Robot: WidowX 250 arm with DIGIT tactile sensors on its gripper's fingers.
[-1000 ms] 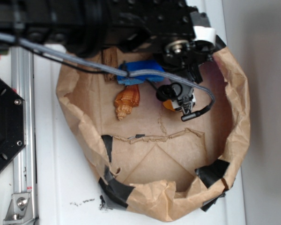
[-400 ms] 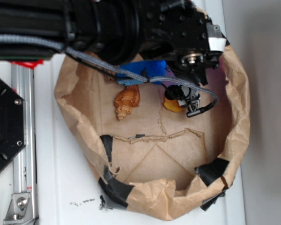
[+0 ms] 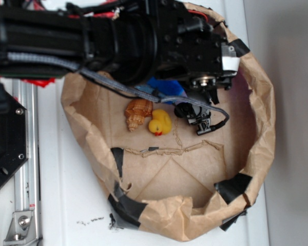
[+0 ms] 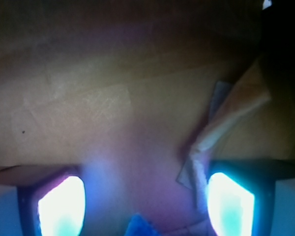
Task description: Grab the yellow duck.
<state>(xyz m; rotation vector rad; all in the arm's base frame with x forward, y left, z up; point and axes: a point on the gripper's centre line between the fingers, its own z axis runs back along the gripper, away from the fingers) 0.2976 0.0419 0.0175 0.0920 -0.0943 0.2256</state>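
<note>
The yellow duck sits loose on the cardboard floor of the paper bag, and the gripper is spread wide with nothing between its two glowing fingers, only bare cardboard below. The gripper hangs just right of the duck, apart from it. The seashell lies right beside the duck's left. A blue sponge peeks out under the black arm.

The yellow duck has bare cardboard from 3 to 9 o'clock; the seashell crowds its 10 o'clock side.
</note>
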